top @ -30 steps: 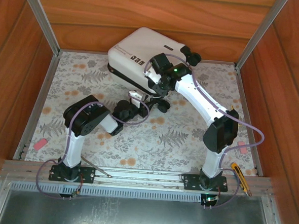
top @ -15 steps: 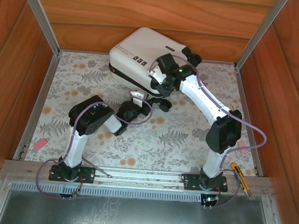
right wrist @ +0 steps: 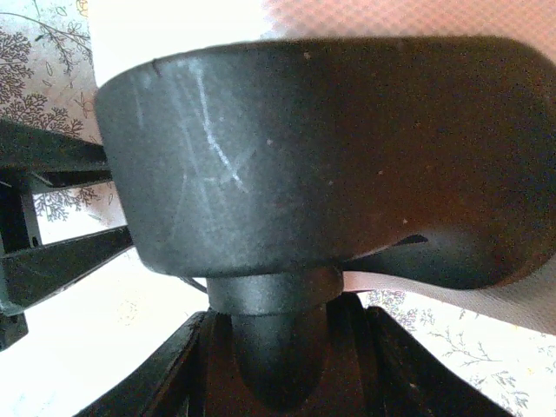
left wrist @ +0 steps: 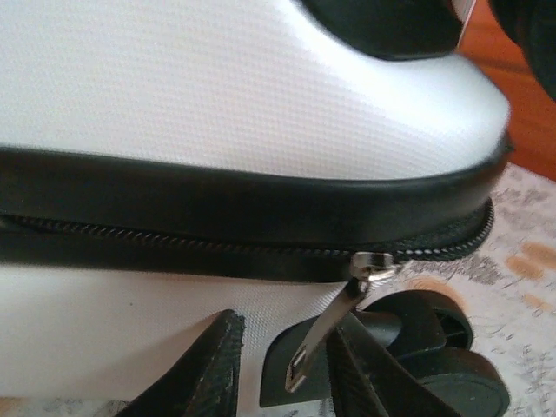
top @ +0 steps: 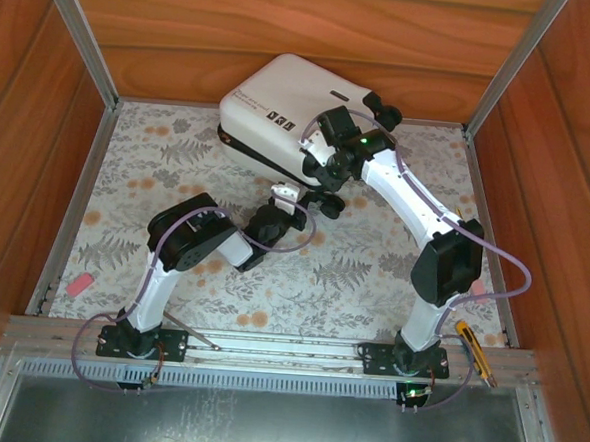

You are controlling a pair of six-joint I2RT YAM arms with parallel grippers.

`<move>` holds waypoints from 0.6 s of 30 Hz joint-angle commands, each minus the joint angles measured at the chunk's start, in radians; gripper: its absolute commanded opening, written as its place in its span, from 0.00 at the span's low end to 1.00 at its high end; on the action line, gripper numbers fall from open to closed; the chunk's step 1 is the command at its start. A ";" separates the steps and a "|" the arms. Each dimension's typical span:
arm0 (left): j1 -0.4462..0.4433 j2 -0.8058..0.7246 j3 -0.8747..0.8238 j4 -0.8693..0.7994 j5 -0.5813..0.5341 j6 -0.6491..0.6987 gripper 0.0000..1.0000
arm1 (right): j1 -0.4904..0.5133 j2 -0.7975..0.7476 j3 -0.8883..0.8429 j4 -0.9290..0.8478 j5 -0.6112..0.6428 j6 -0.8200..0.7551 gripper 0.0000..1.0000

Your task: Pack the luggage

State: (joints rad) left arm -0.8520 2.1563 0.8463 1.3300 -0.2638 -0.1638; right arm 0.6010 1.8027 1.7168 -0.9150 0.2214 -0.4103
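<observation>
You will find the small white hard-shell suitcase (top: 278, 95) tilted at the far middle of the floral-patterned counter (top: 158, 173), with the right claw (right wrist: 282, 326) clamped about the stem of its black caster wheel (right wrist: 304, 156) and the left claw (left wrist: 287, 328) standing open astride the metal zipper pull (left wrist: 326, 334).

The white suitcase (top: 278, 95) lay closed on the floral mat (top: 148, 172). The right gripper (top: 322, 183) and left gripper (top: 289, 189) met its near edge.
</observation>
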 commanded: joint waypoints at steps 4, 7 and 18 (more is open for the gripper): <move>-0.011 -0.014 0.117 0.088 0.038 0.031 0.10 | 0.024 -0.059 -0.009 0.203 -0.165 0.143 0.00; -0.019 -0.036 0.100 0.089 0.049 0.054 0.00 | 0.024 -0.059 -0.015 0.191 -0.174 0.158 0.00; -0.031 -0.195 -0.098 0.088 0.176 0.168 0.00 | 0.024 -0.107 -0.064 0.205 -0.224 0.245 0.00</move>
State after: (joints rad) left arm -0.8700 2.0659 0.7589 1.2778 -0.1833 -0.0673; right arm 0.6075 1.7477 1.6417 -0.8658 0.0868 -0.3054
